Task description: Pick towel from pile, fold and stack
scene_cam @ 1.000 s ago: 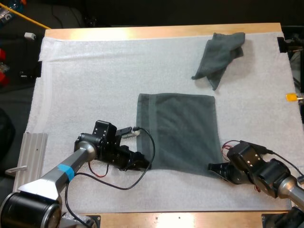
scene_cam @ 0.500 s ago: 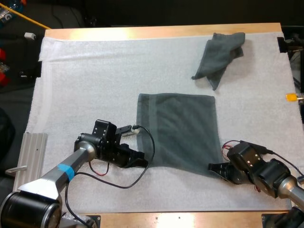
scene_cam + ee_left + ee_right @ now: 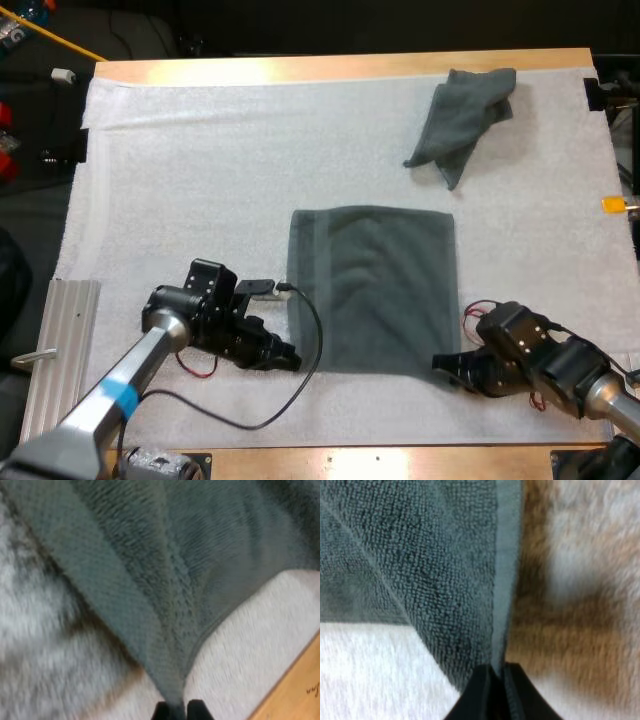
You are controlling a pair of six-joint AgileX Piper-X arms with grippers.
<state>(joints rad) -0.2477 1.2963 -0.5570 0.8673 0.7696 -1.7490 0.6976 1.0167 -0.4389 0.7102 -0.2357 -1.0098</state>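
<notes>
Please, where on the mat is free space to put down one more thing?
Bare: the far half of the mat, left of the crumpled towel. Crowded: the near side, where the left gripper and right gripper pinch the spread towel's corners.

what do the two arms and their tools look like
Left arm: a silver-grey tube with a blue band, ending in a blocky black wrist. A thin black cable loops beside it. Right arm: chunky black joints on a silver tube, with thin red wires. The left tool and right tool each have two short black fingers.
</notes>
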